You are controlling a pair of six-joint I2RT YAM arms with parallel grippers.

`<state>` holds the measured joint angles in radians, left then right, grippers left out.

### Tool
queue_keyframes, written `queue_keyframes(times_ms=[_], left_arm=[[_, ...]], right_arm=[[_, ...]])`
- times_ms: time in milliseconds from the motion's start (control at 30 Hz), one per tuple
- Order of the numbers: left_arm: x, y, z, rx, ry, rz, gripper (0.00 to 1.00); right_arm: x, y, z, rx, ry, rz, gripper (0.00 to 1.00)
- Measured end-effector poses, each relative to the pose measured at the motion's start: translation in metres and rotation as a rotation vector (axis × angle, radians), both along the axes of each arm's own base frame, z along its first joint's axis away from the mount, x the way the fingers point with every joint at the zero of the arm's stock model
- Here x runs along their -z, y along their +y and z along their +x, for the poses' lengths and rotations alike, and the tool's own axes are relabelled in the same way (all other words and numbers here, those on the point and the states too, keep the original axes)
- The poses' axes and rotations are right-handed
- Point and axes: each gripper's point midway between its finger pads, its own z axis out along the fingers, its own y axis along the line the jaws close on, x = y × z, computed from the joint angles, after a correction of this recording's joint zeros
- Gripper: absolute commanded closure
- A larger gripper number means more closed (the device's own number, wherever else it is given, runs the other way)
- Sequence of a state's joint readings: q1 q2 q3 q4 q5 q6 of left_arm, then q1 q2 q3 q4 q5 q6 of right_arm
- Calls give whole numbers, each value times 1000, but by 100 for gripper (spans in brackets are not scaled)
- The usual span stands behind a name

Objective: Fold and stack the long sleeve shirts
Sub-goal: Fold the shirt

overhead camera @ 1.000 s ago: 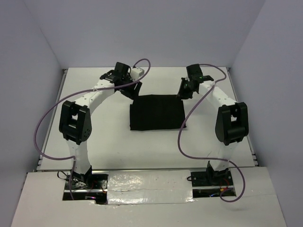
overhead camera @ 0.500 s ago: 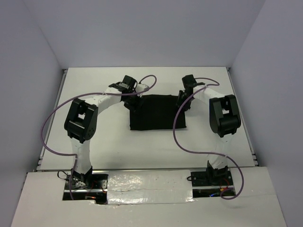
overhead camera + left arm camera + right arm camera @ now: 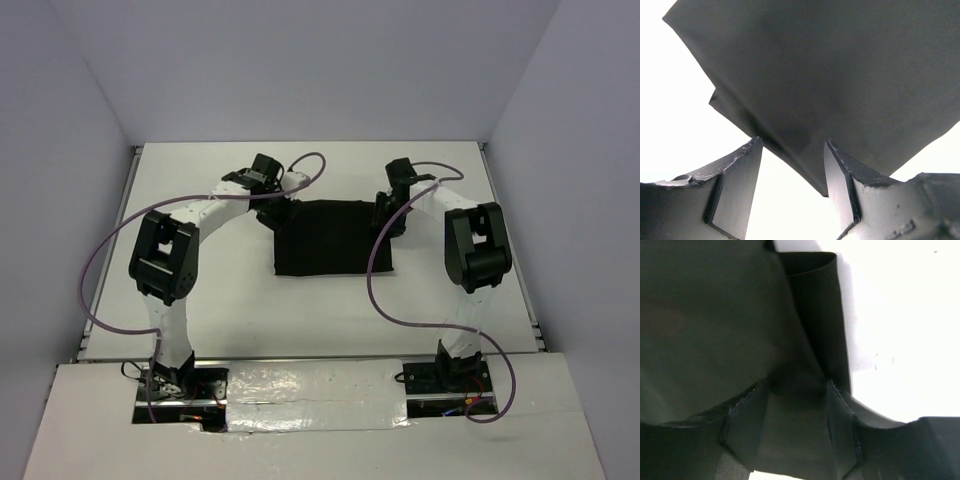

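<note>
Left gripper [image 3: 792,145] stands wide over the black long sleeve shirt's [image 3: 335,240] far-left corner. Right gripper [image 3: 796,385], jaws parted too and pinching nothing, straddles the rolled fold at the far-right corner. On the white table [image 3: 230,300] the shirt lies at 3 o'clock from the left gripper and 9 o'clock from the right, long axis 9-to-3. Both arms are equally near. It's a soft, matte, limp rectangle.

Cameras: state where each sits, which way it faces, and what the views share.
Top external: above and behind, facing down at the table; left arm, right arm whole.
Left wrist: on the left arm, facing past the left gripper at the black shirt.
Right wrist: on the right arm, facing past the right gripper at the shirt's fold.
Shared: the shirt.
</note>
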<state>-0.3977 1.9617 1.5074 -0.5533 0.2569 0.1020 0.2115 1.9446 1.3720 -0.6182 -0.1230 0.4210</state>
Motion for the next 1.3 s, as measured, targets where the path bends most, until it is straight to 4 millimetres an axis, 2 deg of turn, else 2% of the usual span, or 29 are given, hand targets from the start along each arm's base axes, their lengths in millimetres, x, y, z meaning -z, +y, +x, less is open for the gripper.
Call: queue_keyframes(times_ms=[100, 133, 200, 233, 400, 600, 733, 767, 867, 933, 1000, 1033, 1100, 1133, 1300], left_arm=[[-8, 14, 7, -31, -11, -2, 35], [-11, 19, 9, -45, -18, -3, 35], [-19, 32, 15, -72, -37, -3, 34], [-24, 37, 17, -84, -49, -3, 34], [-49, 70, 30, -147, -117, 0, 34], [-59, 107, 40, -230, -145, 14, 34], [-60, 130, 45, -268, -158, 33, 34], [-61, 135, 46, -278, -159, 36, 34], [-64, 148, 48, -306, -167, 43, 34], [-67, 153, 48, -315, -176, 45, 34], [-70, 155, 46, -319, -184, 47, 34], [-72, 156, 45, -322, -188, 48, 34], [-75, 158, 43, -325, -193, 48, 33], [-75, 158, 42, -326, -196, 47, 33], [-77, 167, 37, -343, -196, 51, 33]], right_arm=[[15, -3, -4, 0, 40, -10, 79], [15, -5, -4, 5, 41, -10, 83], [16, -10, -4, 24, 48, -5, 97], [16, -13, -3, 36, 51, -1, 100], [16, -50, 1, 135, 59, -3, 100], [15, -123, -5, 257, 67, -75, 100], [5, -174, 2, 307, 65, -186, 99], [2, -185, 7, 318, 56, -213, 94], [-8, -216, 23, 340, 23, -300, 91], [-15, -228, 29, 339, 16, -349, 86], [-21, -237, 37, 334, 7, -394, 64], [-23, -242, 40, 330, 9, -413, 45], [-25, -248, 46, 330, 21, -445, 26], [-24, -251, 45, 331, 34, -459, 1], [-28, -252, 22, 366, 103, -483, 0]])
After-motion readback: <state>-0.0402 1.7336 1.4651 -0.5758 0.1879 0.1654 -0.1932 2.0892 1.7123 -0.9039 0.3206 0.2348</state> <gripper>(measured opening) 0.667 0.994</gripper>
